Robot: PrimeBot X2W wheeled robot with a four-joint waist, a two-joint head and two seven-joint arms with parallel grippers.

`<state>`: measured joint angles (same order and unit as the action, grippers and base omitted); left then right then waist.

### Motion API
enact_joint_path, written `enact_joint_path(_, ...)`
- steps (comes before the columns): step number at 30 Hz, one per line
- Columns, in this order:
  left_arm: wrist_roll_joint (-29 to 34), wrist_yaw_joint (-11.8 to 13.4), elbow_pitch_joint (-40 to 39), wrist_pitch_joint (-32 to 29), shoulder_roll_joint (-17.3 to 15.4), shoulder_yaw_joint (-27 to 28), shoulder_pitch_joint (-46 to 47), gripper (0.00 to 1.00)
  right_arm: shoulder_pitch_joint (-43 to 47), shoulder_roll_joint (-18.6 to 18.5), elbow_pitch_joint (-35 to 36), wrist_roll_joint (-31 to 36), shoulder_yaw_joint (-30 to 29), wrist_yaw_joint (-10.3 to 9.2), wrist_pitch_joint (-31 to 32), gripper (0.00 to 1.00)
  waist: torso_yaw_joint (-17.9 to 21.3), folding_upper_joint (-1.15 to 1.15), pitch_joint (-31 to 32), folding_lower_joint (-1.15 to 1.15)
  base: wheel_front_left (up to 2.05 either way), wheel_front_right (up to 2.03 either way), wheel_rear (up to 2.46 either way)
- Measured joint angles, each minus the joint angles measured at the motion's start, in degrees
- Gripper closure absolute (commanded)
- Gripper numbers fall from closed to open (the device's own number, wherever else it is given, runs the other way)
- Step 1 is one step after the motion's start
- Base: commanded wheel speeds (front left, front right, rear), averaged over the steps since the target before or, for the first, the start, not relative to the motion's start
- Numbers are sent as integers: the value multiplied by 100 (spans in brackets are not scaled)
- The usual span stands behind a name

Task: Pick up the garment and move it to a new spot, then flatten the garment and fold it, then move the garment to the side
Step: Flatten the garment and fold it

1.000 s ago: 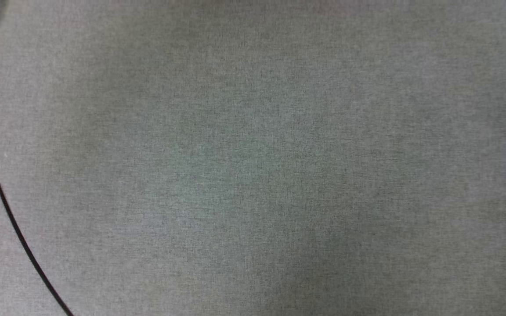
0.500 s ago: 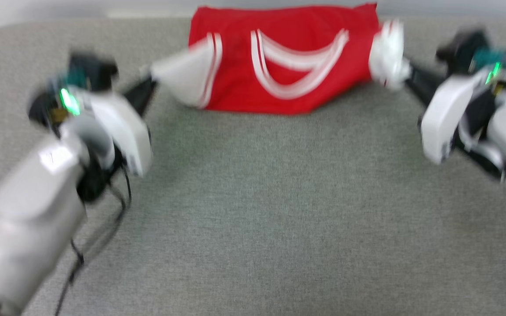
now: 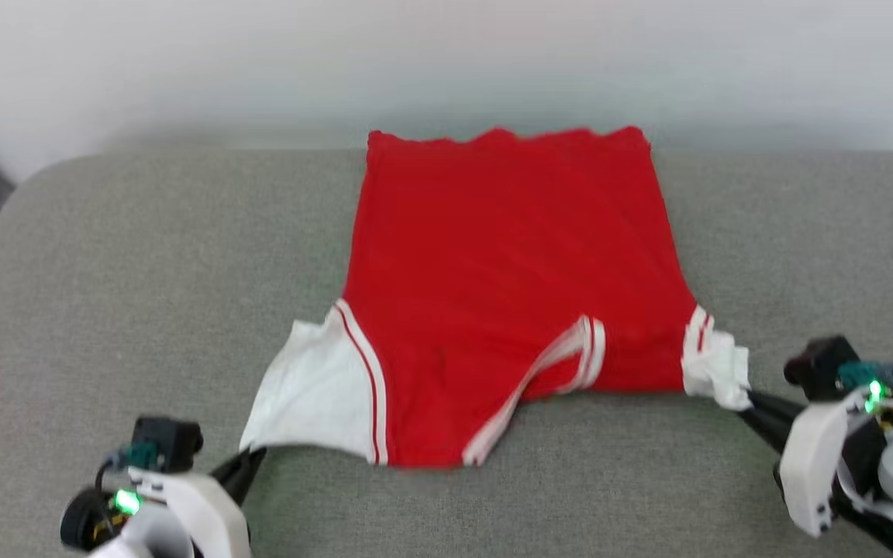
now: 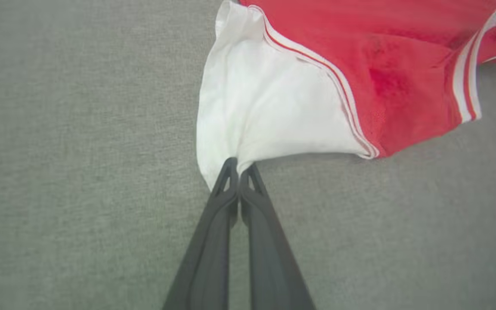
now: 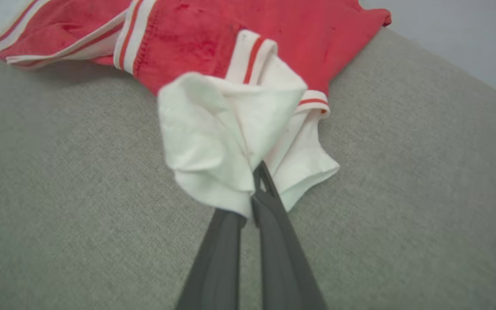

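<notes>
The garment (image 3: 508,287) lies spread on the grey cushion, a plain red side up, collar end toward me and hem at the far edge. Its letters and number are hidden. My left gripper (image 3: 249,459) is shut on the edge of the flat white left sleeve (image 3: 311,395); the left wrist view shows its tips (image 4: 239,170) pinching that cloth (image 4: 269,112). At the right, my right gripper (image 3: 749,403) is shut on the bunched white right sleeve (image 3: 714,364), which drapes over its fingers (image 5: 269,202) in the right wrist view.
The grey fabric cushion (image 3: 105,294) carries everything; its rounded far-left corner (image 3: 36,174) and far edge meet a pale wall (image 3: 446,62). Bare grey fabric lies left, right and in front of the shirt.
The head camera has tilted up from bare grey fabric to the whole shirt. Since half a second ago the shirt lies stretched out flatter, with both grippers lower in view.
</notes>
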<state>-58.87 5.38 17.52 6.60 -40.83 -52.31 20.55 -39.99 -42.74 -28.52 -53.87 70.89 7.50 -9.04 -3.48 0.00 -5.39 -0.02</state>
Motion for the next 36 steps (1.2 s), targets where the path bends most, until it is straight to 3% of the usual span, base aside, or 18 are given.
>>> enact_joint_path(14,-546,833,-988,302,-422,-80,-1861,100,2084,-797,1100,38,-325,1,240,100,15,0,646,0,0,0,0)
enact_joint_path(20,-577,949,-1170,352,-461,-82,-2000,100,2588,-764,1185,236,-709,1,399,100,-7,0,664,0,0,0,0)
enact_joint_path(21,-564,950,-1189,353,-450,-83,-1996,100,2614,-713,1178,259,-792,1,415,87,-6,0,665,0,0,0,0)
enact_joint_path(22,-527,965,-1204,368,-435,-83,-1987,100,2631,-666,1171,304,-889,1,435,53,-3,0,666,1,0,0,0)
enact_joint_path(23,-517,978,-1217,368,-424,-85,-1972,100,2646,-628,1172,314,-1005,1,438,0,1,0,666,0,0,0,0)
enact_joint_path(28,-367,1051,-1300,456,-404,-67,-1866,100,2599,-761,1360,533,-1672,1,508,0,-4,0,658,1,0,0,0)
enact_joint_path(36,-134,1255,-1648,604,-410,80,-1684,100,1794,-1458,2247,526,-3306,0,1206,0,-121,0,497,2,0,0,0)
